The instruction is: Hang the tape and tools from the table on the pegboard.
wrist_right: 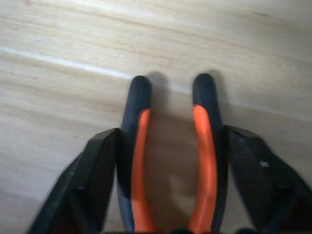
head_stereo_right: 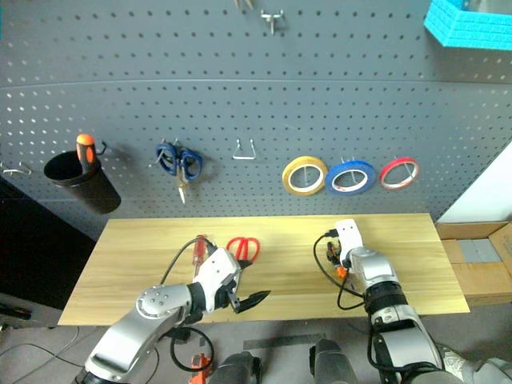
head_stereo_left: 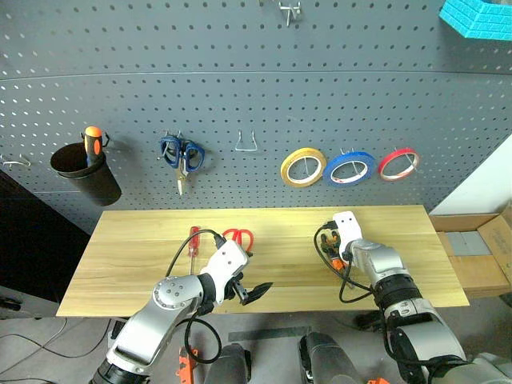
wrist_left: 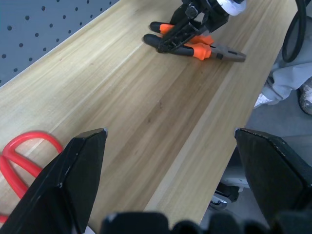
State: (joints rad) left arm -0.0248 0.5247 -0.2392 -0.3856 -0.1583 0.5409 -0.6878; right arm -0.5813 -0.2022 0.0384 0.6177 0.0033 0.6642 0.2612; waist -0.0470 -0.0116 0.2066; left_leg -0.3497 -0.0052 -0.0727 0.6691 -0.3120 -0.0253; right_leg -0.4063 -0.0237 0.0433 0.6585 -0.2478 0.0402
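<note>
While the pliers (wrist_right: 170, 161) lie flat on the worktop (head_stereo_left: 144, 240) toward its right part, their two handles show black outside and orange along the inner faces, with rounded black tips spread a little apart. On the left part of the worktop lie the scissors (head_stereo_left: 238, 236) with red loops and, just beside them, the slim screwdriver (head_stereo_left: 193, 240) with a red handle. On the pegboard (head_stereo_left: 240, 96) the blue tape (head_stereo_left: 349, 168) with its white inner rim hangs between a yellow ring (head_stereo_left: 302, 166) and a red ring (head_stereo_left: 398, 163): three rings in all. Also on the board are one pair of blue-handled scissors (head_stereo_left: 182, 155), one black cup (head_stereo_left: 86, 172) with an orange-handled screwdriver (head_stereo_left: 93, 142) standing in it, and a few bare hooks. On the worktop, then, three tools: one pliers, one scissors, one screwdriver.

Down on the pliers, the right tool (wrist_right: 170, 185) has its two fingers (wrist_right: 95, 180) set outside the handles, one on each side, touching or very nearly touching them; whether they press firmly yet I cannot tell. Over the front edge of the worktop the left tool (wrist_left: 170, 180) hangs with its fingers wide apart and holds nothing
</note>
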